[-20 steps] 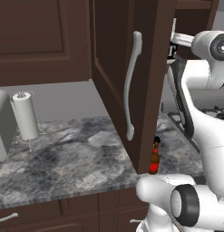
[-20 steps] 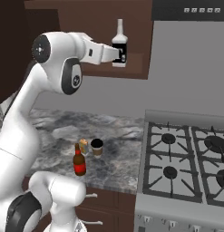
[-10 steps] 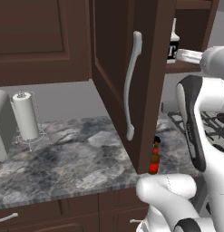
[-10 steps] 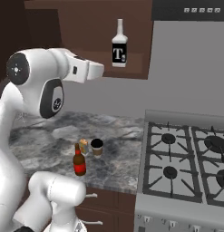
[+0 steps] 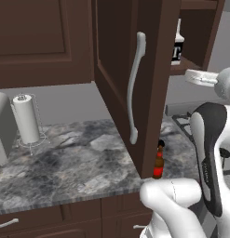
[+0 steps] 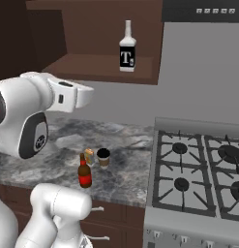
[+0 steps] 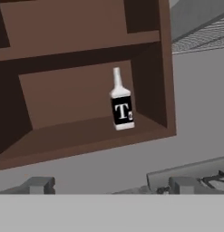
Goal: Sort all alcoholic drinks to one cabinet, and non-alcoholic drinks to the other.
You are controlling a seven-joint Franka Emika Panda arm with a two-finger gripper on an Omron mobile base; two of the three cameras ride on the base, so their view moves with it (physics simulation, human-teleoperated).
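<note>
Now gripper [image 7: 106, 188] jaws apart, empty, well back from cabinet [image 7: 86, 140]. White bottle [image 7: 121, 102] upright on bottom shelf. Brown bottle [image 6: 84, 172] on counter [image 6: 53, 164] by can [image 6: 89, 155] & cup [image 6: 103, 157]: prob. glass, rigid, slick, breakable; grab mid-body, not the neck.

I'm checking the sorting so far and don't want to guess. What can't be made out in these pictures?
- Yellow can: right base view, partly hidden behind the brown bottle; label unreadable.
- White bottle: left base view, partly covered by the open cabinet door.
- Small print on the white bottle's label: too small in the hand view.
- Upper shelf contents: cut off by the hand view's top edge.
</note>
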